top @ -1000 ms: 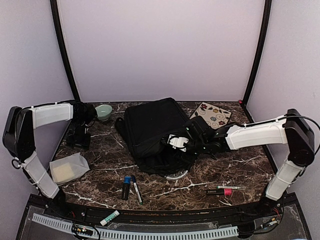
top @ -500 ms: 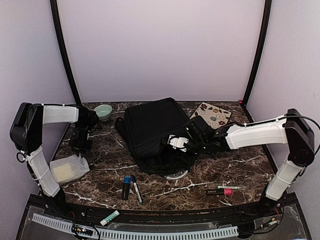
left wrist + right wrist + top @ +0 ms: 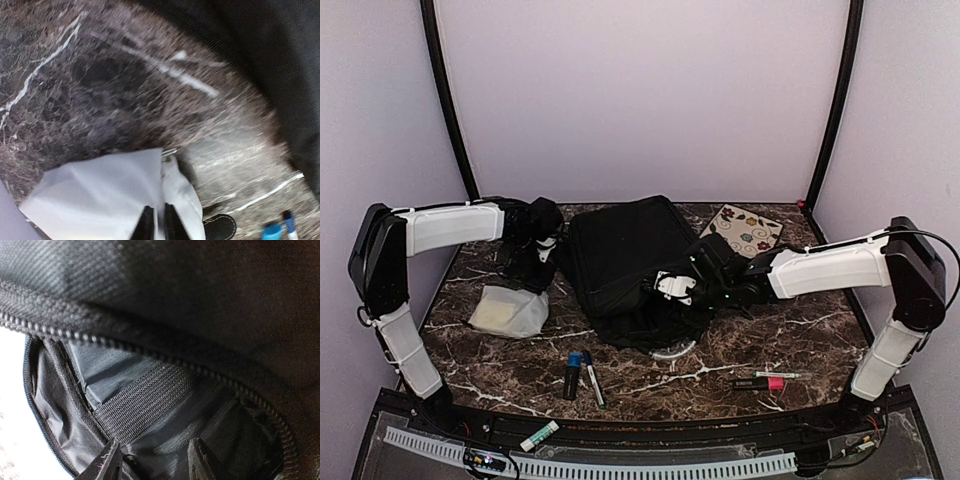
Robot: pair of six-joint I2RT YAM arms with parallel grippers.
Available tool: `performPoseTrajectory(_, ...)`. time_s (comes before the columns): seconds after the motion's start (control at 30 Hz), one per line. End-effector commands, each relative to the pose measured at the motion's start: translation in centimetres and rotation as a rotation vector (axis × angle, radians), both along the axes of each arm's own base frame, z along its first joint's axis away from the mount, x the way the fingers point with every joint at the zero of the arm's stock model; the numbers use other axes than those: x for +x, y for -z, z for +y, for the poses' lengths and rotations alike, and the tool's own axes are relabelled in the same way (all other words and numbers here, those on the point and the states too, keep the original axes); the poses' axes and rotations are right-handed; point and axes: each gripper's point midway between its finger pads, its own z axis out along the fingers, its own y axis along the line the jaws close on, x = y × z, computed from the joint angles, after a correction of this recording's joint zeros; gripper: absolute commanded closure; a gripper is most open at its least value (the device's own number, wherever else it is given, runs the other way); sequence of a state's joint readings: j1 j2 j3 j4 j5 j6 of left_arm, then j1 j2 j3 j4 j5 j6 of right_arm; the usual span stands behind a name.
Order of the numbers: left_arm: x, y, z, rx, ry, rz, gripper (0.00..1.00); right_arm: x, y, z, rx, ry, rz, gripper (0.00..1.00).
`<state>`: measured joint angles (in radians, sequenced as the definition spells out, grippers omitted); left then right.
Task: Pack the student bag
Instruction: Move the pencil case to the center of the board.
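The student bag (image 3: pixel 620 245) lies flat in the middle of the surface (image 3: pixel 720 365), with its open mouth at the near right end. The right end effector (image 3: pixel 682 290) is poked into that mouth. Its two fingers (image 3: pixel 107 462) are spread apart against the shiny lining, just under the zipper (image 3: pixel 150 357), and they grip nothing.

The left end effector (image 3: pixel 535 265) is just beside the bag's left side. It is pressed together on the top edge of a white pouch (image 3: pixel 508 312). The pouch hangs down and its bottom rests on the surface.

What could go wrong:
- The pouch is held only by a thin bit of its edge. It may slip out if it is swung fast or if it drags on the surface.
- The mouth is on the other side of the bag from the pouch. The pouch has to go up and over, and it could catch on the bag or on the zipper teeth.
- The bag is soft. If the right fingers slide out, the mouth may flop shut and the pouch will not go in.
- Both arms will meet at the mouth, so they could bump.

Further out lie two markers (image 3: pixel 582 375), a pink pen (image 3: pixel 767 383) and a notebook (image 3: pixel 745 228) with flowers on it. No words or brand names can be read on anything.
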<state>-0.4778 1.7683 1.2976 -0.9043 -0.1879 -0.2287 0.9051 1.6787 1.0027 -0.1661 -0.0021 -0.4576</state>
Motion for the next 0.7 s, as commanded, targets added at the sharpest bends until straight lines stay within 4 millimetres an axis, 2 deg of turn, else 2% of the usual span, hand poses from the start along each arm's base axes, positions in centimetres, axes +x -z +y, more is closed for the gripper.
performPoseTrajectory(0.0,1.5,-3.4,-1.9,-0.074,0.023,-0.137,0.71,0.8,-1.7,1.5,0.047,0.0,-0.032,0.54)
performPoseTrajectory(0.1,1.3,-5.6,-0.3,-0.076,-0.098,-0.25,0.56,0.8,-1.7,1.5,0.05,-0.003,-0.033,0.54)
performPoseTrajectory(0.13,1.0,-6.4,-0.2,-0.111,-0.149,-0.291,0.53,0.7,-1.7,1.6,0.05,-0.004,-0.033,0.54)
performPoseTrajectory(0.3,-1.5,-9.1,0.6,-0.388,-0.409,-0.477,0.42,0.4,-1.4,1.8,0.045,-0.014,-0.024,0.54)
performPoseTrajectory(0.4,-2.7,-8.9,1.0,-0.54,-0.536,-0.545,0.33,0.2,-1.3,1.9,0.043,-0.019,-0.021,0.54)
performPoseTrajectory(0.47,-3.2,-8.0,1.5,-0.581,-0.594,-0.569,0.27,0.2,-1.3,1.9,0.043,-0.021,-0.024,0.54)
performPoseTrajectory(0.53,-3.4,-7.3,2.3,-0.596,-0.652,-0.577,0.25,0.1,-1.3,2.0,0.042,-0.025,-0.023,0.54)
performPoseTrajectory(0.67,-3.6,-4.9,2.1,-0.679,-0.728,-0.534,0.26,0.0,-1.4,2.0,0.04,-0.025,-0.025,0.54)
